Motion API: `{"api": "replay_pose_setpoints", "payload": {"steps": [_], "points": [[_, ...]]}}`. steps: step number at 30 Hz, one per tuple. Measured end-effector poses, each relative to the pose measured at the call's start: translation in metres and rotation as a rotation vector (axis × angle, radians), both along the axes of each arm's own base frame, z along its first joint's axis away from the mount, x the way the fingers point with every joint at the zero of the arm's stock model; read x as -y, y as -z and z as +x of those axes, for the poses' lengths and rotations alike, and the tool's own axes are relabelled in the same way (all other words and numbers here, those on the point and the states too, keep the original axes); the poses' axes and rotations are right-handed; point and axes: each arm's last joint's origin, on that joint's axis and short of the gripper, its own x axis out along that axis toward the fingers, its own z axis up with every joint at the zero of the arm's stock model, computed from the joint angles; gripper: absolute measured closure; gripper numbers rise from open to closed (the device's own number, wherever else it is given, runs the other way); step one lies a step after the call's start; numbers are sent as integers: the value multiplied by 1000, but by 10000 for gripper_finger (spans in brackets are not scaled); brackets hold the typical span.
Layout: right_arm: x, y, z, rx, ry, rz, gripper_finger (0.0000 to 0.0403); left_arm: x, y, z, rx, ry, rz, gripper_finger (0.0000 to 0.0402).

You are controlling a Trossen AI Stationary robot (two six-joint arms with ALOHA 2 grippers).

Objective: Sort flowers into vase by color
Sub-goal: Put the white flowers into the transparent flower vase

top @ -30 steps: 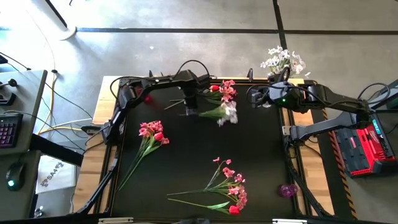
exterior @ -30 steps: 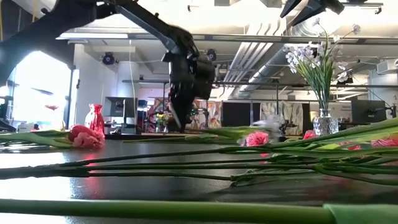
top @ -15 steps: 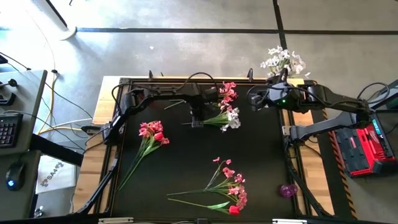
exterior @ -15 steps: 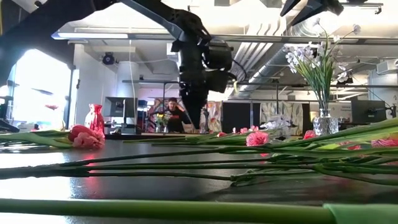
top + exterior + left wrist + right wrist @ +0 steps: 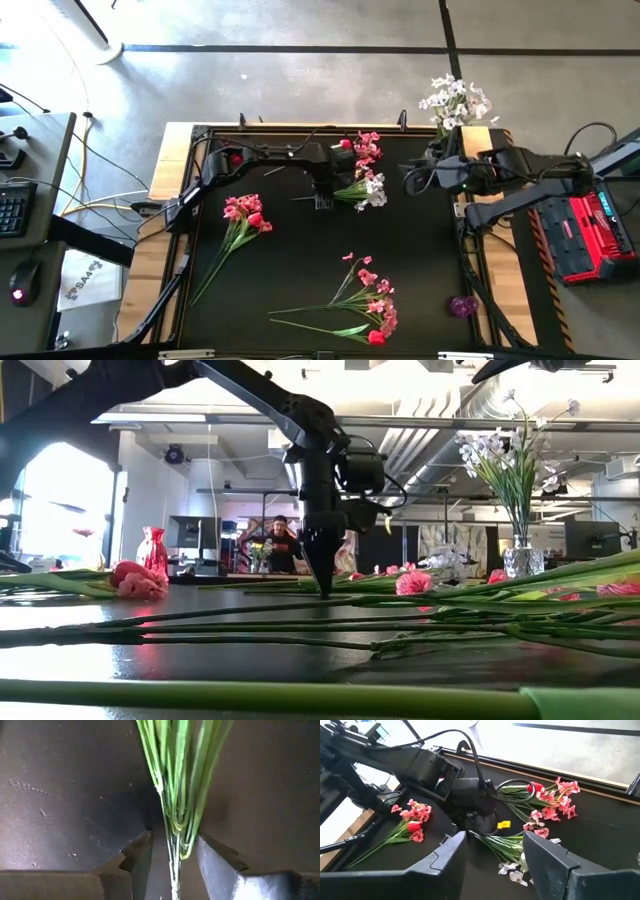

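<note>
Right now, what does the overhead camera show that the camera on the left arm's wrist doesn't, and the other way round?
Only the high view shows the other pink-and-red flower bunches on the black table, the white blossoms in the vase, and the right pincer waiting. Only the left wrist view shows thin bare stems lying between its dark fingers. Both show the white spray's green leaves.

Evenly and brightly lit from above in the high view, with pale glare on the concrete floor (image 5: 300, 90) and only faint shadows on the black table (image 5: 300, 260). Strong backlight from the window (image 5: 60, 500) in the low view; nearest stem (image 5: 250, 698) blurred. Dim and soft in the left wrist view, green stems (image 5: 175, 780) out of focus.
</note>
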Motion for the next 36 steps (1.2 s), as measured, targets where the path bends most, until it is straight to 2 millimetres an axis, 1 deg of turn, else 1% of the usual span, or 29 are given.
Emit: {"api": "replay_pose_setpoints", "payload": {"steps": [2,4,7,10,11,13,16,19,22,25,29,32,35,36], "points": [[-3,0,-1,4,4,2,219,0,4,1,-9,-7,-2,260],[-6,1,-2,8,9,1,219,1,8,2,-17,-11,-10,274],[-10,3,-3,-9,13,8,219,2,10,2,-20,-12,-5,320],[-14,11,-9,-92,-5,56,219,0,5,1,2,-34,-20,381],[-16,14,-12,-133,-11,94,219,-3,3,1,10,-45,-28,390],[-21,20,-18,-211,-13,160,219,-6,-3,-1,29,-60,-42,388],[-30,26,-22,-268,-7,199,219,-9,-18,-3,86,-73,-95,393],[-37,31,-22,-269,17,204,219,-10,-44,-4,191,-73,-160,397],[-44,48,-20,-256,51,234,219,-7,-64,-5,268,-55,-187,398],[-54,72,-12,-183,96,272,219,0,-86,-5,362,-27,-200,399],[-69,97,7,67,95,296,219,8,-119,-4,522,5,-233,400],[-77,111,18,228,69,213,219,12,-137,-1,638,20,-275,401],[-81,116,25,352,57,90,219,16,-154,1,750,54,-344,401],[-82,116,27,384,63,52,219,17,-157,2,772,66,-370,401]]}}
